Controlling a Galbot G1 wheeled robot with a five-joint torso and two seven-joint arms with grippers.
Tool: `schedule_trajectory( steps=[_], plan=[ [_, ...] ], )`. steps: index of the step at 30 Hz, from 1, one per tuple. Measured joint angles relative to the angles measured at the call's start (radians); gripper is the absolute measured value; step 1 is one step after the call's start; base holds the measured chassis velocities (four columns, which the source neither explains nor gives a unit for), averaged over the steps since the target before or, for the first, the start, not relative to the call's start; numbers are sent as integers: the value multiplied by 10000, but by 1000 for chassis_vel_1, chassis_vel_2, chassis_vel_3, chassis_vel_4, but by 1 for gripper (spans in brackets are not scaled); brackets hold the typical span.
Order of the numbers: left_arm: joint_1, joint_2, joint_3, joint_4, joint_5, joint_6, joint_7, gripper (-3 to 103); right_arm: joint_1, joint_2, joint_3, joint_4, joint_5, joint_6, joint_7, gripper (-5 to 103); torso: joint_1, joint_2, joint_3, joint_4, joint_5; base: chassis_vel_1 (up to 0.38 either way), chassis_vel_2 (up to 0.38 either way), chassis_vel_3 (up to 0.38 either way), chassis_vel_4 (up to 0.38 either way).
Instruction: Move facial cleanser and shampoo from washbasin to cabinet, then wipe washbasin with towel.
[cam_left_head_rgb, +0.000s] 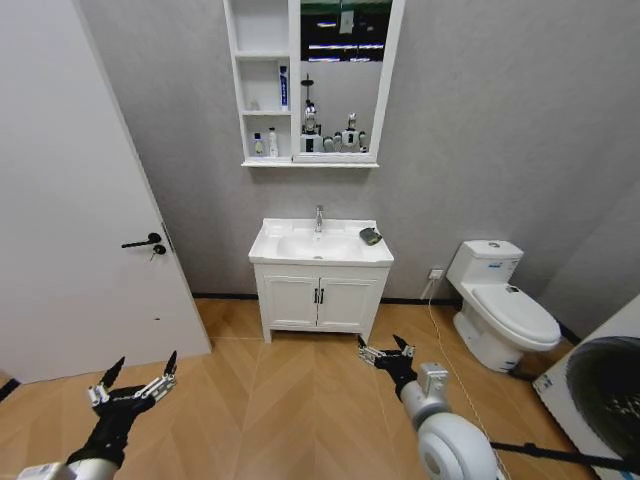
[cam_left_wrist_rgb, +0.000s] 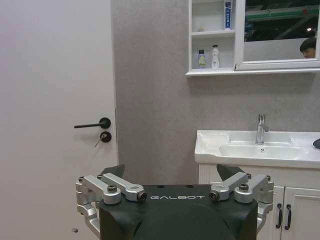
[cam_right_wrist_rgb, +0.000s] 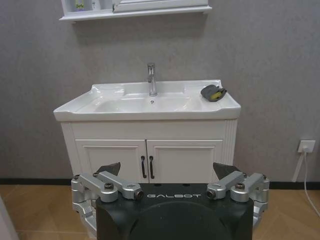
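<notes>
Both grippers, left (cam_left_head_rgb: 135, 385) and right (cam_left_head_rgb: 385, 352), hang spread and empty well short of washbasin (cam_left_head_rgb: 275, 250); bottles (cam_left_head_rgb: 265, 145) already in cabinet (cam_left_head_rgb: 262, 80), towel (cam_left_head_rgb: 371, 236) on basin's right corner, wiping apparently outstanding.

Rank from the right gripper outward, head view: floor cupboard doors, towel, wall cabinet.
From the right gripper, low over the floor:
1. Floor cupboard doors, just ahead under the basin.
2. Towel, on the washbasin's right rim.
3. Cabinet, high on the wall.
</notes>
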Motion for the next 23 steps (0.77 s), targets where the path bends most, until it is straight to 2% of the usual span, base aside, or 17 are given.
schedule_trajectory(
  steps=[4, 10, 23],
  plan=[
    [0, 0, 0, 0, 0, 0, 0, 100, 17, 77, 238, -75, -539, 682, -41, 100, 10, -5, 3, 2, -3, 0, 0, 0, 0],
    [0, 1, 0, 0, 0, 0, 0, 100, -61, 171, 395, 68, -589, 951, 0, 100, 7, -4, 2, 0, -1, 0, 0, 0, 0],
    [0, 0, 0, 0, 0, 0, 0, 100, -60, 191, 407, 77, -488, 961, 23, 100, 6, -3, 2, 1, 0, 0, 0, 0, 0]
  ],
)
